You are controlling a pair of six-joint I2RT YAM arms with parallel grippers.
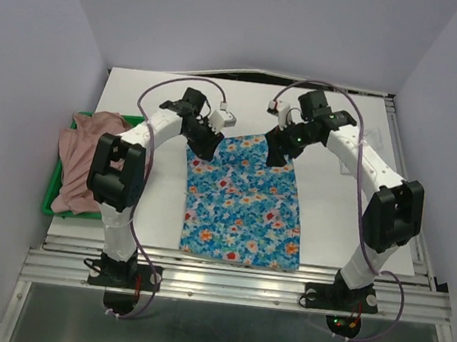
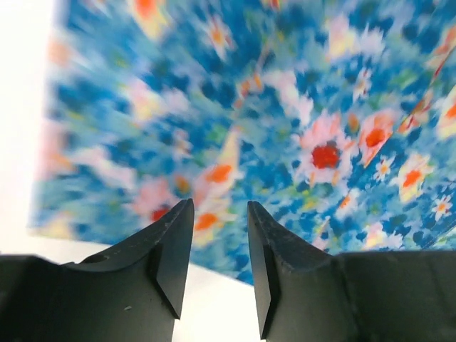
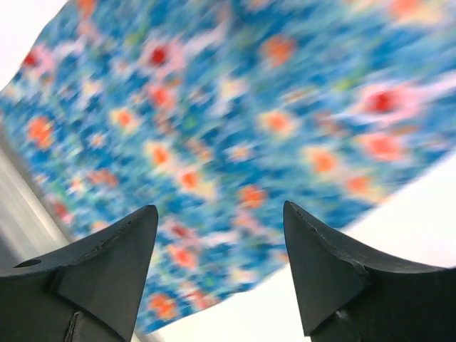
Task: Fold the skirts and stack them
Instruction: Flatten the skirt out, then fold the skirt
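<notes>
The blue flowered skirt (image 1: pixel 245 202) is lying flat on the white desk (image 1: pixel 334 224), its far edge just under both pincers. The left pincer (image 2: pixel 219 205) is hovering over one far corner, jaws narrowly apart and empty. The right pincer (image 3: pixel 219 208) is gaping wide over the other, also empty. For a clean fold, both should be pinching their corners together and travelling level, since this thin, limp printed cloth is likely to wrinkle. The dusty-pink skirt (image 1: pixel 81 158) is sitting crumpled in the green tray (image 1: pixel 47 200), well outside the left pincer.
</notes>
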